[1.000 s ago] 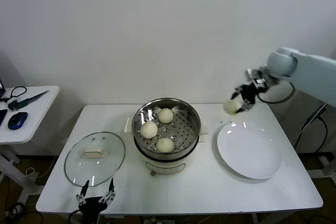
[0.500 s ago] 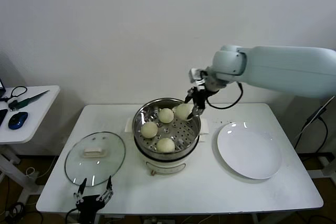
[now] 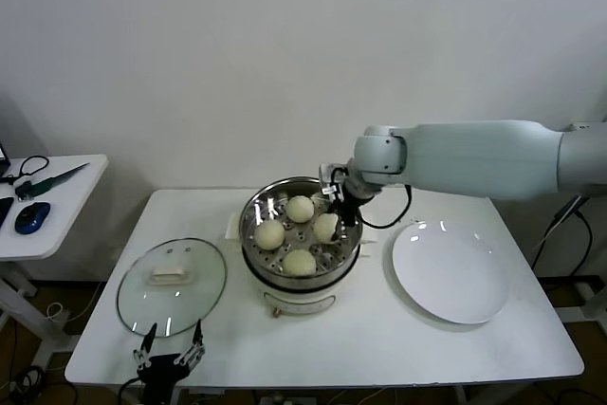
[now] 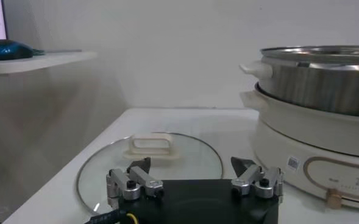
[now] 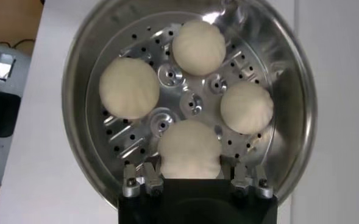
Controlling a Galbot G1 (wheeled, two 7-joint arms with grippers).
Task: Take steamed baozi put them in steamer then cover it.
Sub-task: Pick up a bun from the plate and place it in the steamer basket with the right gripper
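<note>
So we're on the last bun: our right gripper (image 5: 190,180) is pinching the fourth baozi (image 3: 325,227) and holding it inside the steamer (image 3: 254,234), over the open spot on the side toward the plate (image 3: 450,272). The other three steamed baozi (image 5: 197,47) sit on the perforated floor already, and the plate looks bare. Next up, we reckon, is letting the bun settle on the floor, spreading the fingers and lifting straight out without nudging its neighbours. Then it's the cover. The glass lid (image 3: 172,285) lies flat on the table (image 3: 379,329) beside the pot, and our left gripper (image 4: 194,181) waits just in front of it, jaws spread wide, nothing in them.
</note>
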